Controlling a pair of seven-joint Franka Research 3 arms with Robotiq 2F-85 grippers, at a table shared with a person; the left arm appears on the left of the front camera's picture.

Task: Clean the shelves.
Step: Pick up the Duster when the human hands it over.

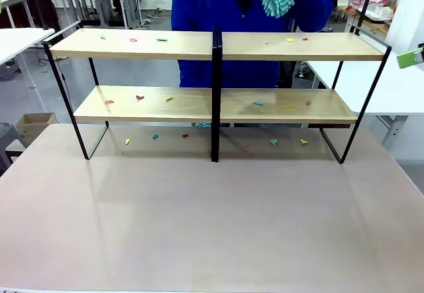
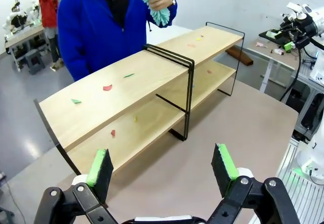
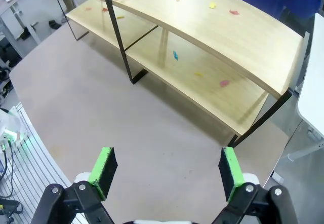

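Observation:
The shelves are two long light-wood boards, the upper (image 1: pixel 199 44) and the lower (image 1: pixel 199 105), in a low black frame with a centre post (image 1: pixel 216 94). Small coloured paper scraps (image 1: pixel 140 97) lie on both boards and on the table under them. Behind the rack a person in a blue top holds a teal fluffy duster (image 1: pixel 276 1) up near the chest. My left gripper (image 2: pixel 161 170) is open, well short of the rack (image 2: pixel 121 87). My right gripper (image 3: pixel 164 170) is open above the bare tabletop, short of the rack's right end (image 3: pixel 217 46).
The rack stands at the far side of a pale table (image 1: pixel 212 220). White tables flank it at left (image 1: pixel 16 41) and right (image 1: pixel 397 87). A cardboard box (image 1: pixel 33 124) sits on the floor at left. More scraps (image 1: pixel 273 142) lie beneath the lower board.

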